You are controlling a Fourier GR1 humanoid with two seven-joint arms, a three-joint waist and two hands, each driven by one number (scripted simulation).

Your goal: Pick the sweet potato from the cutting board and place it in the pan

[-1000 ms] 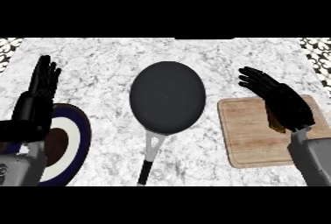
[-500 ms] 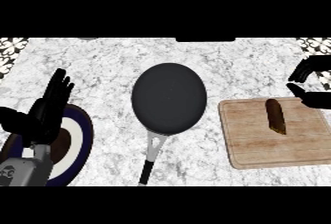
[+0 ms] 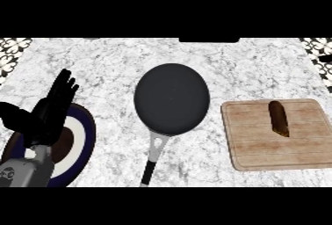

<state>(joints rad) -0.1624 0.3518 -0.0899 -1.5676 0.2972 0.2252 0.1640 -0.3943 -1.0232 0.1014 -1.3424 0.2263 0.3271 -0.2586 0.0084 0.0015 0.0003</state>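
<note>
We see the potato (image 3: 279,118) lying untouched on the board (image 3: 259,149) right of the pan (image 3: 171,99), our left hand (image 3: 55,105) resting spread, our right hand almost out of view.

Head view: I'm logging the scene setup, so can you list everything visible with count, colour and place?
Counter: one, grey-white marble, fills the view.
Pan: one, black with a grey and black handle toward the near edge, centre of the counter, nothing in it.
Cutting board: one, light wood, right of the pan.
Sweet potato: one, brown, lying on the cutting board's upper middle.
Plate: one, dark blue rim with white ring and dark centre, at left, partly hidden.
Left robot hand: one, black, open, fingers up, over the plate.
Right robot hand: only a black fingertip in view, at the upper right edge.
</note>
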